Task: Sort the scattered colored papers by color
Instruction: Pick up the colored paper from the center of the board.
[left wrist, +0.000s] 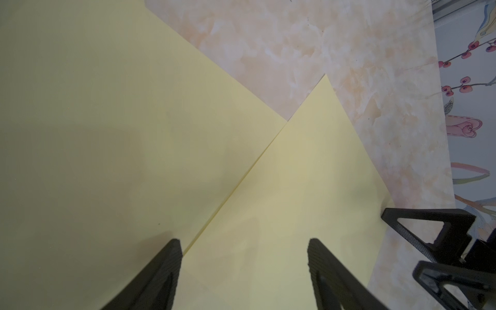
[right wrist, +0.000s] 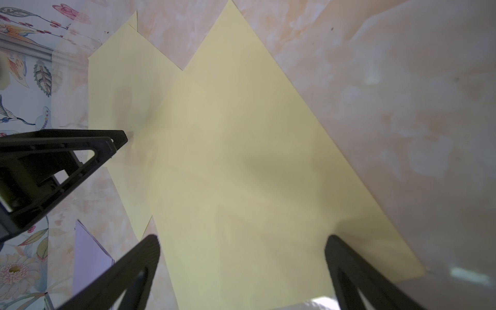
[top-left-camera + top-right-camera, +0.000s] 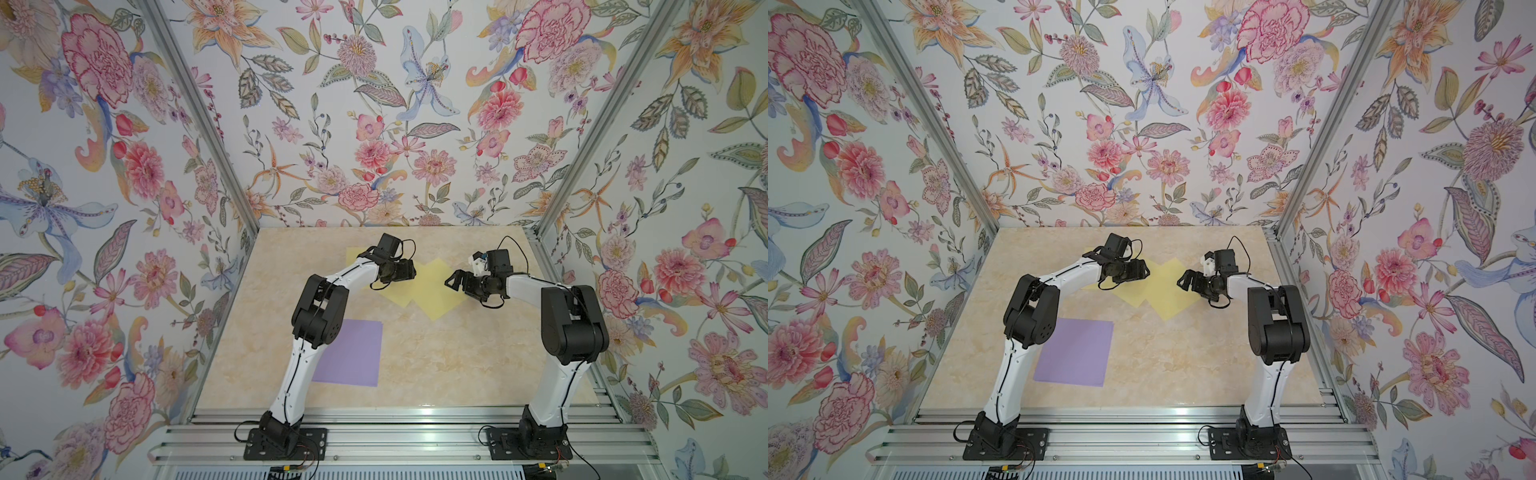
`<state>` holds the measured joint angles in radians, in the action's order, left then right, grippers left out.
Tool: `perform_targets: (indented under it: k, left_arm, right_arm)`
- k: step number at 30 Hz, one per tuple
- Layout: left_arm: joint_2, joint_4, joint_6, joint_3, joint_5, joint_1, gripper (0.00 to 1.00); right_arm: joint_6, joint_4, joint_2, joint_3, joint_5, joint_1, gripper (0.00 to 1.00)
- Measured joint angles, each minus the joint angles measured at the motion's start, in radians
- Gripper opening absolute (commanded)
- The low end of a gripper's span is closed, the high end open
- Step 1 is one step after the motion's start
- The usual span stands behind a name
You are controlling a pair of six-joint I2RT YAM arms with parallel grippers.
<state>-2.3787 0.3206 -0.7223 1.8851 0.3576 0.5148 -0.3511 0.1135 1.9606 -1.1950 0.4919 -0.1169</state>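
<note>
Noted left gripper point(image 1: 243, 243) released, empty, low over the yellow papers point(image 3: 432, 291), overlapped near the far edge of the tabletop point(image 3: 457, 365), mid-width. Noted right gripper point(image 2: 241, 239) likewise released, empty, facing it across the same pile. Found purple paper point(image 3: 353, 357) flat toward the near left corner. Judged risks: pinching two overlapped sheets together; creasing a thin sheet while scraping for an edge; colliding fingers, given both claws close.
</note>
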Motion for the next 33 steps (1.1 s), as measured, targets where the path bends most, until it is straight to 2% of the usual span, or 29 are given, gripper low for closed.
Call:
perform_targets:
  k: [24,33]
  left_arm:
    - [-0.045,0.068,0.011,0.077,-0.039,0.031,0.77]
    - [-0.078,0.067,-0.038,0.127,0.020,0.046,0.77]
  right_arm:
    - [0.000,-0.073,0.000,0.032,0.028,0.002,1.00]
    - [-0.001,-0.093,0.000,0.040,0.037,0.003,1.00]
